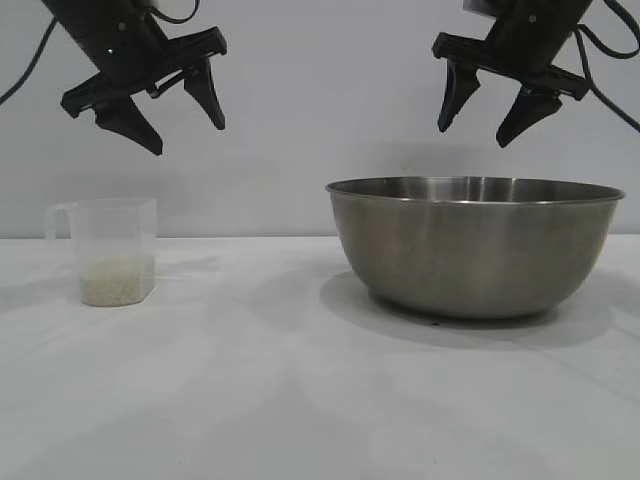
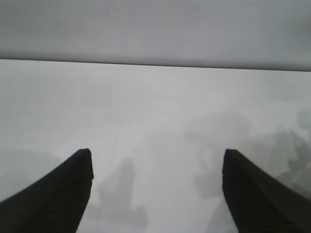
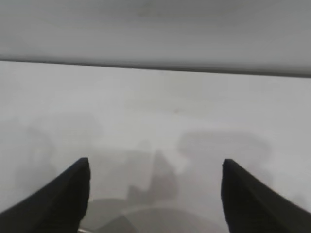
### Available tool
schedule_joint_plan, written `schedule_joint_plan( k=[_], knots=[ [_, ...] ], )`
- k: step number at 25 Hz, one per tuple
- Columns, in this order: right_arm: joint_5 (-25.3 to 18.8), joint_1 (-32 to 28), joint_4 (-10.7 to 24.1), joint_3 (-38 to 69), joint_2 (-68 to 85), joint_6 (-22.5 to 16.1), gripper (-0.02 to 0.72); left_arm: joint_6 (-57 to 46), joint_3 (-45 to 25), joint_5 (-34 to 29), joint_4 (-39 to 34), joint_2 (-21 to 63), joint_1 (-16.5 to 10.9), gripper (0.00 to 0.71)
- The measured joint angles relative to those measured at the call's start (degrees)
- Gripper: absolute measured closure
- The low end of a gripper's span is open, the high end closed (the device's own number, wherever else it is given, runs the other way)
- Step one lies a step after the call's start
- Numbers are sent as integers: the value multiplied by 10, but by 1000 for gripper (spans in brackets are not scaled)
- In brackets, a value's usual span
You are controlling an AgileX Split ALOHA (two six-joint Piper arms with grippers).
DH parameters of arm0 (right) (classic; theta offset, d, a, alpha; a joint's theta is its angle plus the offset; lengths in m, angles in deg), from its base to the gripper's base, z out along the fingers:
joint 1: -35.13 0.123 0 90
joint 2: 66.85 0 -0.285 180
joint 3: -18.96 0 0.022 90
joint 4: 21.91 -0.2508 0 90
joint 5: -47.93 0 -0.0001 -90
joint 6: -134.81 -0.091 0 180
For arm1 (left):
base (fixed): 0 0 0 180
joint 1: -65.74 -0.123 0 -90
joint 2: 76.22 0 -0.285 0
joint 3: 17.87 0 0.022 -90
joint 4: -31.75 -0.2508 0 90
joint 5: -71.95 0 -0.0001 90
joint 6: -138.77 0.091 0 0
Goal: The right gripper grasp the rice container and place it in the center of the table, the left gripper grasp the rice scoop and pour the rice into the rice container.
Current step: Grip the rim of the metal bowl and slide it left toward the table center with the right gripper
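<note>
The rice container (image 1: 475,245), a large steel bowl, stands on the white table (image 1: 300,400) at the right. Its rim (image 3: 146,213) shows faintly in the right wrist view. High above it hangs my right gripper (image 1: 472,135), open and empty; in its own view the gripper (image 3: 155,167) frames bare table. The rice scoop (image 1: 112,250), a clear plastic cup with a loop handle, stands at the left with rice (image 1: 117,282) in its bottom. My left gripper (image 1: 188,138) hovers open above it, holding nothing, and its own view shows the gripper (image 2: 158,158) over bare table.
A plain pale wall (image 1: 320,100) runs behind the table. White tabletop stretches between the scoop and the bowl and across the front.
</note>
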Motion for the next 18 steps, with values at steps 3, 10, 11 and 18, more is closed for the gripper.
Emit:
schedule_joint_plan(
  k=[3, 10, 11, 18],
  knots=[
    [-67, -7, 10, -2, 18, 0, 223, 0, 0, 0, 0, 0, 0, 224],
    [-205, -11, 68, -4, 33, 0, 223, 0, 0, 0, 0, 0, 0, 224],
    [-209, -11, 76, -4, 33, 0, 223, 0, 0, 0, 0, 0, 0, 224],
    [-213, -12, 85, 27, 33, 0, 223, 0, 0, 0, 1, 0, 0, 224]
  ],
)
